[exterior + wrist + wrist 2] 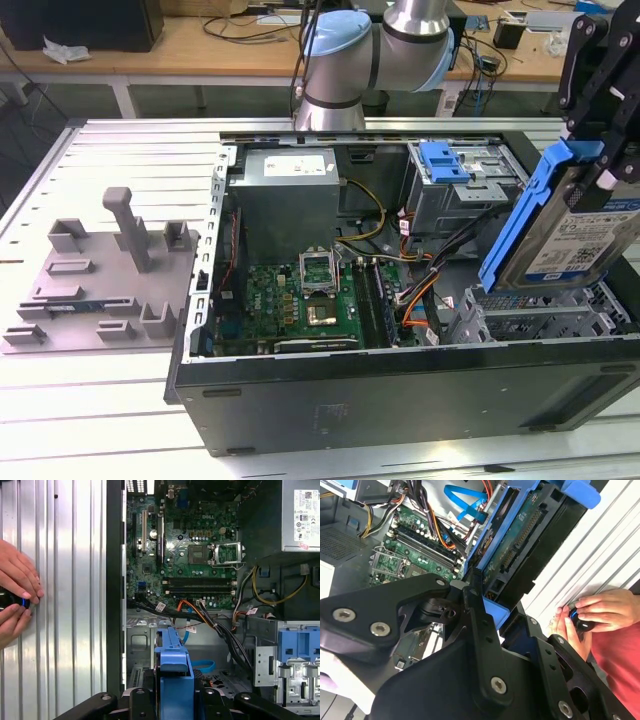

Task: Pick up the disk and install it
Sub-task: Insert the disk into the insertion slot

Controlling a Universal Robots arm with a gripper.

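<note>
The disk (pixel 575 235), a silver-grey drive with a white-and-blue label in a bright blue carrier (pixel 520 225), hangs tilted on edge at the exterior view's right. It is above the empty metal drive cage (pixel 540 320) of the open computer case (pixel 400 400). My black gripper (pixel 592 165) is shut on its upper end. In the second wrist view the disk (pixel 520 545) runs away from the gripper (pixel 495 611), clamped between black fingers (pixel 479 620). In the first wrist view the blue carrier edge (pixel 172 662) sticks out of the gripper (pixel 172 700) over the case floor.
Inside the case are a motherboard (pixel 300 300), a grey power-supply box (pixel 285 190), loose cables (pixel 420 285) and another blue carrier (pixel 445 160) in a bay. A grey fixture plate (pixel 100 280) lies at the exterior view's left. A person's hands (pixel 15 600) rest on the ribbed table beside the case.
</note>
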